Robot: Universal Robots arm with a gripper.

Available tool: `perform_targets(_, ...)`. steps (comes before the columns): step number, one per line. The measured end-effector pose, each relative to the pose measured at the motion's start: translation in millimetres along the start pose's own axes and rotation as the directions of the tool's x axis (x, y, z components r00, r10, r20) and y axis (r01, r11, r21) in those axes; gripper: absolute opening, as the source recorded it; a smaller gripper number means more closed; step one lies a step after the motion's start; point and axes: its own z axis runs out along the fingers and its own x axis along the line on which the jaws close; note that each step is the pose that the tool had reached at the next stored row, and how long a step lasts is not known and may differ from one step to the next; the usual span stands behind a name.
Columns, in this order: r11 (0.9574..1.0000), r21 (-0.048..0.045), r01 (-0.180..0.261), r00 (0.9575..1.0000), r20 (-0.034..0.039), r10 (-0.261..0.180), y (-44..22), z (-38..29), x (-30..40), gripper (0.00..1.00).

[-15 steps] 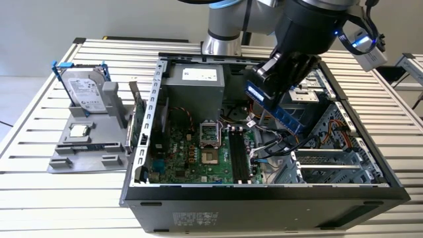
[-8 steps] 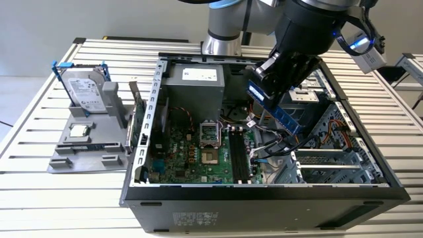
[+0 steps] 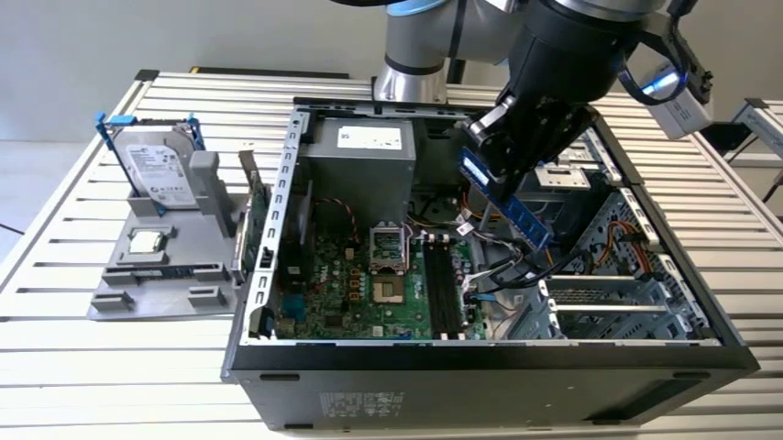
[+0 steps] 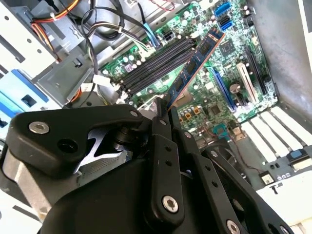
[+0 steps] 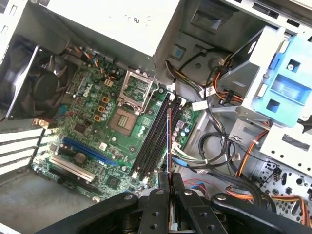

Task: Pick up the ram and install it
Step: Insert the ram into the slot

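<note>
An open computer case lies on a slatted worktop. The arm's gripper reaches down into the case. Its jaws are closed narrowly on the middle part of the ram, a thin blue-green stick, tilted, hanging above the black memory slots and not touching them. In the first wrist view the ram appears edge-on, running roughly along the slots — whether directly over one or just beside it, I cannot tell. The pick-up looks done; the step in hand seems to be bringing the stick to its slot — work that calls for levelling it and matching its edge to one slot.
</note>
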Motion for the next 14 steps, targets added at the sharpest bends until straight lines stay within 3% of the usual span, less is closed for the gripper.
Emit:
perform_targets(6,0.9989,-0.0024,-0.047,0.9989,0.0015,0.047,0.0,0.3,0.0,0.0)
perform_targets(14,0.9939,-0.0056,-0.11,0.9939,0.0032,0.11,0.0,0.7,0.0,0.0)
